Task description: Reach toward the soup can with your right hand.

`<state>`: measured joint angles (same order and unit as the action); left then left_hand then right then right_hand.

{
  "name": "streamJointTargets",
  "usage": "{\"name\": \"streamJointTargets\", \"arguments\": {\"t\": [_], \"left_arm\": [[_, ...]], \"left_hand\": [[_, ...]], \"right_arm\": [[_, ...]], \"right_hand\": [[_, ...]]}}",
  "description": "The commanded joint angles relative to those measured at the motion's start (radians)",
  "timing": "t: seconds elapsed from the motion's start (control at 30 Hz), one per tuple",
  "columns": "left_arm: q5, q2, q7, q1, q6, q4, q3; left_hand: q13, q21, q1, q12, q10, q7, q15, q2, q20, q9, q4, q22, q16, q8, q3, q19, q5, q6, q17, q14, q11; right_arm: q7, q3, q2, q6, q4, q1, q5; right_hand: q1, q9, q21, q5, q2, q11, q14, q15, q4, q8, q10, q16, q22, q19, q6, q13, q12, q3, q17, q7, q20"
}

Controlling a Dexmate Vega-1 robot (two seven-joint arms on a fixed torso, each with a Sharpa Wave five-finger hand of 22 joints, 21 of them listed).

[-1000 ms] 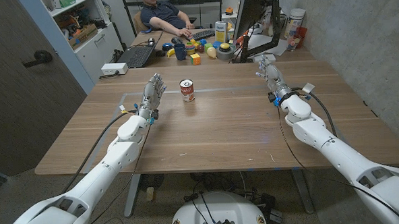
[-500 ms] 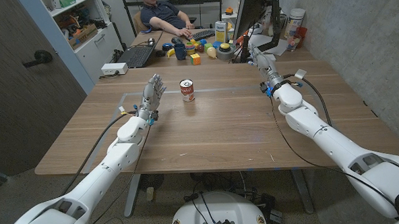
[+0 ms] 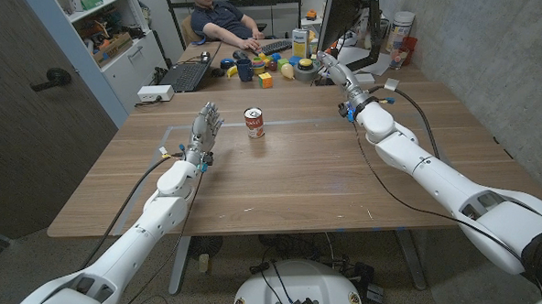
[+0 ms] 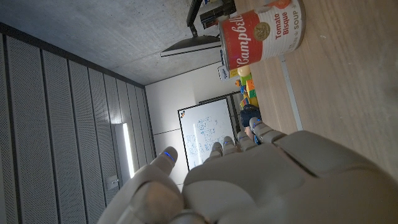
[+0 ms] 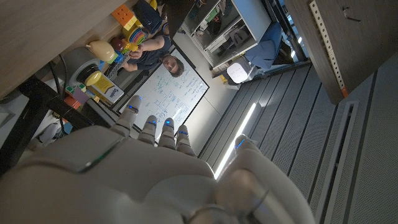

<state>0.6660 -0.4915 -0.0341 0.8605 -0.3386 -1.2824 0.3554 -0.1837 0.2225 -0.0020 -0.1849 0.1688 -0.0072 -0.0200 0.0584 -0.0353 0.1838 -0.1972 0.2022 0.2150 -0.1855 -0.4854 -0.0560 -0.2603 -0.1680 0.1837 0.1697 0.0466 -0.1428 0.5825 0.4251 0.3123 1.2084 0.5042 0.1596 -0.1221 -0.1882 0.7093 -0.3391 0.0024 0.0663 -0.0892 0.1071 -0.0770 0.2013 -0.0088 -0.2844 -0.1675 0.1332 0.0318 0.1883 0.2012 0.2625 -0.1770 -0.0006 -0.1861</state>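
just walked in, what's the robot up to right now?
Nothing is being held yet. A soup can stands upright on the wooden table. The right hand is up near the table's far edge, well to the can's right and apart from it, holding nothing. The left hand stands beside the can on its left, fingers apart, not touching it. A person sits at the cluttered desk behind.
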Motion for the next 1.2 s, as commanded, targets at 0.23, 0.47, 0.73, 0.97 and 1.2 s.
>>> {"name": "streamJointTargets", "arguments": {"t": [0.23,0.47,0.73,0.97,1.2], "left_arm": [[0.009,-0.015,0.011,0.035,-0.006,-0.032,-0.016],[0.016,-0.020,0.014,0.052,-0.005,-0.047,-0.021],[0.020,-0.026,0.018,0.067,-0.008,-0.056,-0.028],[0.022,-0.032,0.018,0.077,-0.007,-0.065,-0.031],[0.027,-0.038,0.029,0.097,-0.008,-0.079,-0.040]], "left_hand": [[-0.004,0.005,0.000,-0.006,0.099,-0.003,0.000,0.131,-0.011,0.003,0.000,0.003,0.005,-0.006,-0.006,-0.004,-0.003,-0.108,0.002,0.059,0.001],[-0.004,0.005,0.000,-0.005,0.100,-0.003,0.001,0.131,-0.011,0.003,0.000,0.003,0.004,-0.006,-0.006,-0.004,-0.003,-0.107,0.002,0.059,0.001],[-0.004,0.005,0.000,-0.005,0.099,-0.003,0.001,0.131,-0.010,0.004,0.000,0.003,0.004,-0.006,-0.005,-0.004,-0.003,-0.107,0.002,0.059,0.001],[-0.004,0.004,0.000,-0.005,0.099,-0.002,0.001,0.131,-0.010,0.004,0.000,0.003,0.004,-0.006,-0.005,-0.005,-0.003,-0.107,0.002,0.059,0.001],[-0.004,0.004,0.000,-0.005,0.098,-0.003,0.000,0.131,-0.010,0.004,0.000,0.003,0.004,-0.006,-0.005,-0.005,-0.003,-0.107,0.002,0.059,0.003]], "right_arm": [[-0.059,0.125,-0.048,-0.050,-0.026,-0.103,-0.231],[-0.054,0.179,-0.066,-0.083,-0.028,-0.140,-0.309],[-0.063,0.245,-0.096,-0.101,-0.049,-0.190,-0.409],[-0.077,0.304,-0.134,-0.103,-0.097,-0.236,-0.485],[-0.114,0.388,-0.157,-0.176,-0.102,-0.271,-0.628]], "right_hand": [[-0.030,-0.002,-0.016,0.001,-0.008,-0.003,0.012,0.001,0.022,0.007,0.011,0.006,-0.002,-0.004,-0.012,0.003,-0.001,0.007,0.001,-0.011,-0.012],[-0.051,-0.002,-0.023,0.000,-0.009,-0.007,0.016,-0.001,0.036,0.008,0.015,0.009,-0.002,-0.013,-0.018,0.003,-0.001,0.010,0.001,-0.014,-0.017],[-0.079,-0.002,-0.034,-0.001,-0.019,-0.015,0.021,-0.005,0.056,0.007,0.013,0.012,-0.002,-0.022,-0.018,0.003,-0.004,0.010,0.001,-0.014,-0.023],[-0.099,-0.002,-0.042,-0.002,-0.025,-0.019,0.023,-0.007,0.069,0.006,0.010,0.015,-0.002,-0.027,-0.017,0.003,-0.006,0.011,0.001,-0.013,-0.025],[-0.131,-0.002,-0.053,-0.005,-0.032,-0.025,0.024,-0.006,0.091,0.006,0.006,0.020,-0.002,-0.034,-0.016,0.004,-0.008,0.012,0.001,-0.017,-0.027]]}}
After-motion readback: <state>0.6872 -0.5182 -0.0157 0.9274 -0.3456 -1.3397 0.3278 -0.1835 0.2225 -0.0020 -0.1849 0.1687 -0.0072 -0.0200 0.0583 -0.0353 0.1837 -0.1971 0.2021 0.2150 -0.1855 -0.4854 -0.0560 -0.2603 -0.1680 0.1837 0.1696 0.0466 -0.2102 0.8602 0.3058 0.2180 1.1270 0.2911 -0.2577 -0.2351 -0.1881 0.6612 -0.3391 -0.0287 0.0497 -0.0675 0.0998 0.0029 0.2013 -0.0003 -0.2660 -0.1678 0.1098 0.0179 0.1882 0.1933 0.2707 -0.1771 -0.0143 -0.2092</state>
